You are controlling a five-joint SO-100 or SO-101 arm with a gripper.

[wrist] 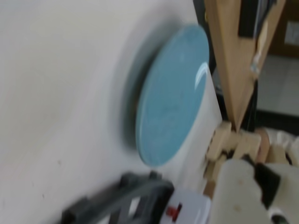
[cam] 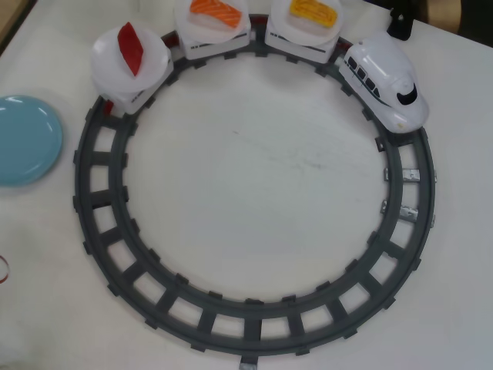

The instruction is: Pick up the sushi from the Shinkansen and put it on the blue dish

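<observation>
A cream pincer (wrist: 261, 186), jaw state unclear, is hovering beside the round light-blue dish (wrist: 170, 93); the yellow-orange oblong sushi (cam: 313, 11) is lying lengthwise behind the white toy Shinkansen (cam: 385, 81), well apart from that dish.

Train (cam: 385, 81): glossy white plastic w/ black marks, highlights on roof. Track (cam: 100, 208): dark grey plastic, matt. White plates (cam: 127, 65): smooth, semi-gloss plastic. Egg sushi (cam: 312, 11): yellow-orange plastic look, slight sheen. Blue dish (cam: 23, 142): smooth, glossy; wrist view shows a bright glare spot near its rim (wrist: 201, 77). Table (cam: 254, 185): white, matt, faint scuffs mid-surface. Beyond table edge in wrist view: pale wood board (wrist: 231, 60), smooth.
</observation>
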